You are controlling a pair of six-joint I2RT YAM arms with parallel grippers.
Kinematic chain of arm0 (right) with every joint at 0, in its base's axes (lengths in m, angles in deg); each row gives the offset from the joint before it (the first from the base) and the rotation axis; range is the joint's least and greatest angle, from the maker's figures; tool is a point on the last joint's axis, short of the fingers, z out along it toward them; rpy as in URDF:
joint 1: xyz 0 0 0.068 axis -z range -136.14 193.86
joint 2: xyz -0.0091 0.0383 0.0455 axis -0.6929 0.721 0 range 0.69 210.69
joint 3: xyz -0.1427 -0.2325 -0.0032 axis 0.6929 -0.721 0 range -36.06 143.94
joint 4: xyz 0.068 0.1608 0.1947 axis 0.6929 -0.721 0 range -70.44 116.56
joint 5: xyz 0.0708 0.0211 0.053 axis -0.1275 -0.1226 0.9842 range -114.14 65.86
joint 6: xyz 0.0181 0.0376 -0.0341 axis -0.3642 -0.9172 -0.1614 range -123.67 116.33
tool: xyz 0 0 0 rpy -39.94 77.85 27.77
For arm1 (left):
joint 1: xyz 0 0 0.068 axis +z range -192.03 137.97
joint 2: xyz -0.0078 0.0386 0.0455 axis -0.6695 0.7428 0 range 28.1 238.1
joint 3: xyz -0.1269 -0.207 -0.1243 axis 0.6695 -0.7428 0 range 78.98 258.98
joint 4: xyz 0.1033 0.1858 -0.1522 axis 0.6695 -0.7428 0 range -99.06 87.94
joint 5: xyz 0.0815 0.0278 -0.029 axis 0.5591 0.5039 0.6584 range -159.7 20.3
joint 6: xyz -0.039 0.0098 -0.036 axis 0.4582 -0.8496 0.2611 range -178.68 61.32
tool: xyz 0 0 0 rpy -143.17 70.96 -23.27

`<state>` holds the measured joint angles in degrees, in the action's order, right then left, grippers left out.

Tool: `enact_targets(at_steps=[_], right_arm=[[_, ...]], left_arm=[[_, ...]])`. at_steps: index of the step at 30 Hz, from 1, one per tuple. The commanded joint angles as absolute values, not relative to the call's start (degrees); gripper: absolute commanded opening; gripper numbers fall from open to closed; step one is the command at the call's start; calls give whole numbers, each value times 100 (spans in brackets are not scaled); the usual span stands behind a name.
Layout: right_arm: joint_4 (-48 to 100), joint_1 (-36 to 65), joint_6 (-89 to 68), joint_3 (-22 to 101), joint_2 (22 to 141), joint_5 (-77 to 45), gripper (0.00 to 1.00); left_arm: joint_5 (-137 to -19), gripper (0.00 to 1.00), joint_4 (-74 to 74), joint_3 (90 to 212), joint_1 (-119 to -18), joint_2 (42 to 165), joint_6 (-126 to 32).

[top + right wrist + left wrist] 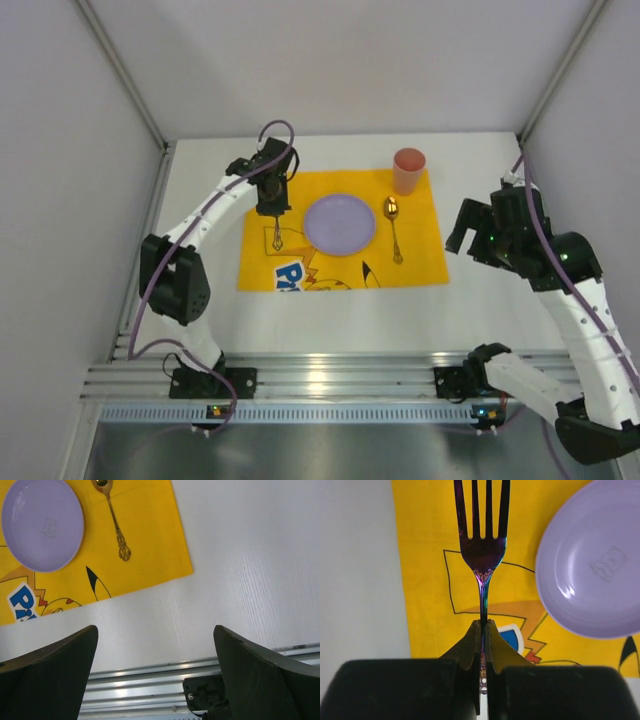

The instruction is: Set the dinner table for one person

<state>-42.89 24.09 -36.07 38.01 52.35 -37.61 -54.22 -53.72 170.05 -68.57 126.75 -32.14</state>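
Left tool (483,625), mine: clamped on fork (482,550) handle, tines over yellow mat (425,555), left of purple plate (592,565) | my right tool (155,630): jaws wide, nothing held, over white surface (240,555) | surface carries mat with plate, gold spoon (114,520), pink cup (408,170)

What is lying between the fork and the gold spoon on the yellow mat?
The purple plate lies between the fork and the gold spoon, on the yellow mat. The top external view shows this best.
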Motion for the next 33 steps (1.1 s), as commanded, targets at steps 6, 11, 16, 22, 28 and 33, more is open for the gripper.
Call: enact_targets(at_steps=[6, 11, 16, 22, 28, 33], right_arm=[[-3725, 2365, -3548, 4348, 6141, -3951, 100], [-3558, 2365, -3575, 4445, 6563, -3961, 100], [-3426, 2356, -3601, 4436, 6766, -3925, 100], [-3312, 2365, -3557, 4366, 6837, -3926, 100], [-3277, 2374, -3548, 4392, 6793, -3917, 100], [-3303, 2365, -3435, 4629, 6714, -3908, 100]], left_arm=[[-6460, 0, -4574, 17574, -6128, 13988, -3952], [-6592, 0, -4731, 17987, -6075, 14595, -3996], [-6540, 9, -4688, 18128, -6031, 14807, -4066], [-6425, 27, -4820, 18146, -5969, 14877, -4181], [-6355, 40, -4951, 18172, -5952, 14834, -4207], [-6355, 47, -5189, 18593, -5952, 14510, -4093]])
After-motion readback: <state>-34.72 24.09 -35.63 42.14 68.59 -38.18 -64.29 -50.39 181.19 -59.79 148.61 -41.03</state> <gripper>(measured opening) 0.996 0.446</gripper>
